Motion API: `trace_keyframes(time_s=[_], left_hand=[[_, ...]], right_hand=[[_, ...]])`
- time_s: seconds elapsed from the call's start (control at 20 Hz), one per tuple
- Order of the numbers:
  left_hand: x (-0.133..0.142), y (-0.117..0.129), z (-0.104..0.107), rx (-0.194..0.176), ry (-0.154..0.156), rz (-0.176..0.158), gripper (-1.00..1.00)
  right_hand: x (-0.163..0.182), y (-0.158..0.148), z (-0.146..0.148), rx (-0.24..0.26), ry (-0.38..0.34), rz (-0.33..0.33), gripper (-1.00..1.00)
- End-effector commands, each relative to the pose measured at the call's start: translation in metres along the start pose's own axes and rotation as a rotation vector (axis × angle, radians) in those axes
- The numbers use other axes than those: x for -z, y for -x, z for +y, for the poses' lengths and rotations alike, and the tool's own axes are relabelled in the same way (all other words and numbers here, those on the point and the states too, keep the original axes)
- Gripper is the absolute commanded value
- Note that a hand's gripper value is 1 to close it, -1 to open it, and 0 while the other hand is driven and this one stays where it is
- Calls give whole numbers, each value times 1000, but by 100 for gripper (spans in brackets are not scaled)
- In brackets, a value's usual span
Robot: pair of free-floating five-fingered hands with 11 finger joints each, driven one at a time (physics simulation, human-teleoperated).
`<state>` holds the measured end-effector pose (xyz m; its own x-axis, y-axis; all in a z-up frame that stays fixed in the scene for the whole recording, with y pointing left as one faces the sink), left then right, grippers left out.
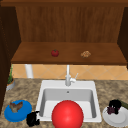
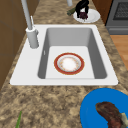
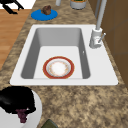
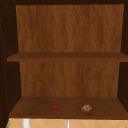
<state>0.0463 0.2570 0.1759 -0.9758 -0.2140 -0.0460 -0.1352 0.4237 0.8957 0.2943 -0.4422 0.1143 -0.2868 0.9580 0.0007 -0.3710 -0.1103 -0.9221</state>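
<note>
Grapes (image 1: 110, 110), a small dark purple bunch, are lying on the white plate (image 1: 119, 119) at the right of the sink (image 1: 47, 86), and we are gripping them with our right hand (image 1: 115, 105). Our fingers are curling down around the top of the bunch from above, so the fruit is hanging just beneath our palm and touching the plate. From the right side view we are seeing the same hand (image 3: 17, 100) hunched over the plate (image 3: 37, 110), with the grapes (image 3: 22, 115) poking out below the fingers. From the left side view the hand (image 2: 82, 6) is standing over the plate (image 2: 93, 16) at the far end of the counter (image 2: 50, 100).

Our left hand (image 1: 33, 119) is floating at the front left corner of the sink, just beside the blue plate (image 1: 23, 112) with a piece of meat (image 1: 15, 106) on it; we cannot tell whether its fingers are curled. A white plate with a red rim (image 1: 67, 115) is sitting in the basin. On the shelf (image 1: 37, 56) above, an apple (image 1: 55, 52) and a brown lump (image 1: 85, 54) are resting well apart.
</note>
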Motion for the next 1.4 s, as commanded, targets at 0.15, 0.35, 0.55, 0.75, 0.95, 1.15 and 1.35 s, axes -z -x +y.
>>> trace_keyframes(time_s=[0.15,0.35,0.55,0.75,0.95,1.15,1.35], left_hand=[[0,0,0,0,0,0,0],[0,0,0,0,0,0,0],[0,0,0,0,0,0,0],[0,0,0,0,0,0,0],[0,0,0,0,0,0,0],[0,0,0,0,0,0,0],[0,0,0,0,0,0,0]], right_hand=[[-2,-15,-17,86,29,18,100],[-1,-33,-29,69,24,-9,100],[2,-55,-40,51,20,-3,100],[3,-77,-53,55,47,-2,100],[12,-101,-60,81,33,-19,100],[20,-123,-67,91,43,-5,100],[47,-149,-53,88,14,-11,100]])
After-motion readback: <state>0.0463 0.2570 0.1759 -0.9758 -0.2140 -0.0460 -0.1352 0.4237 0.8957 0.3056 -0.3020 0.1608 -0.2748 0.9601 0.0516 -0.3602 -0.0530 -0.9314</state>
